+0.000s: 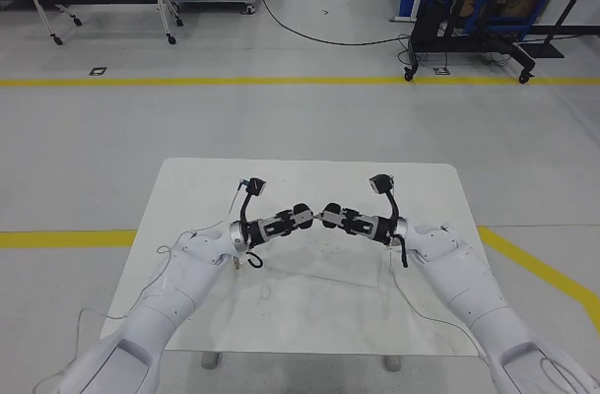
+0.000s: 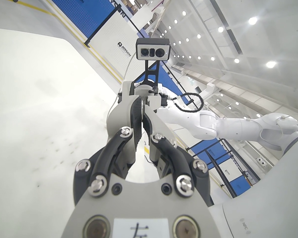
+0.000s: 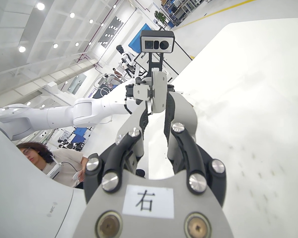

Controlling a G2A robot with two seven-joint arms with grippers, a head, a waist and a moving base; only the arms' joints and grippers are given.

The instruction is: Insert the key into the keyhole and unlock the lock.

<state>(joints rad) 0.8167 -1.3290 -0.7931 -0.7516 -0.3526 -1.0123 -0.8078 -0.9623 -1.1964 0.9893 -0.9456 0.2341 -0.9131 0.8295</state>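
grippers tip to tip over mid-table, key and lock not made out

left gripper [image 2: 142,105] and right gripper [image 3: 156,102] point straight at each other over the middle of the white table [image 1: 378,295]. top view: both forearms come in from the near corners and the two tips meet nose to nose, touching or very nearly, cannot tell which.

left gripper: ribbed black pads [image 2: 136,125] drawn close, only a thin slit between them. whether something thin is pinched in that slit, cannot tell.

right gripper: fingers [image 3: 169,110] stand apart, bare tabletop visible through the gap nearer the palm. at their tips the narrow grey nose of the left gripper sits head-on, in line with the gap.

task's thing: a small metal piece [image 3: 149,105] shows right at the meeting point, just beside the left gripper's tips and between the right gripper's fingertips. too small to tell whether it is the key or part of the lock, or which gripper carries it.

table surface: white, faint dark scuffs, seen in both wrist views.
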